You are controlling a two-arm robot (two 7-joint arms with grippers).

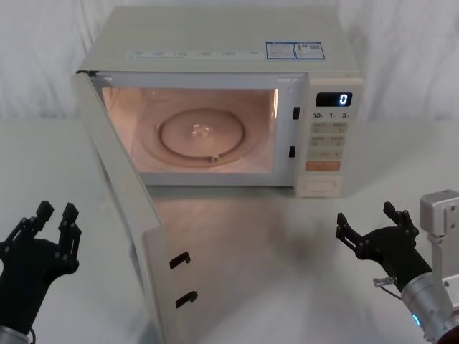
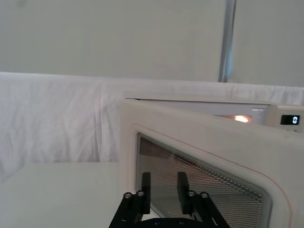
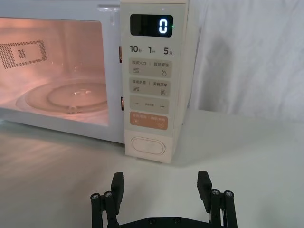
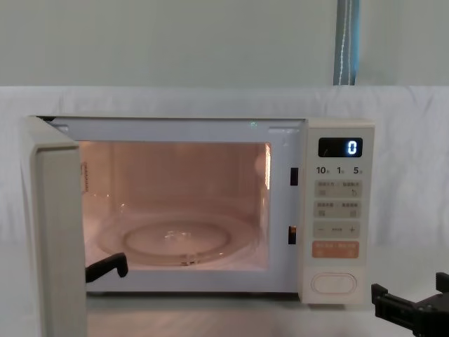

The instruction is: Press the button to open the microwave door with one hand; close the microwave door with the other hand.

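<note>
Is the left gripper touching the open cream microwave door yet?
Apart. In the head view, bare table separates the left gripper, jaws open, from the wide cream microwave door with the dark glass window, which stands swung wide.

Glass turntable [image 1: 203, 135] sat inside lit cavity [image 4: 175, 210]. Display [image 3: 151, 24] read 0. Orange key [image 3: 148, 121] sat below cream lettered keys [image 3: 150, 86]. Blue labels [image 1: 295, 50] on microwave top. White cloth [image 2: 52, 118] hung behind white table [image 1: 287, 272].

Spread right gripper [image 3: 161, 186] — facing button [image 3: 147, 146]
</note>
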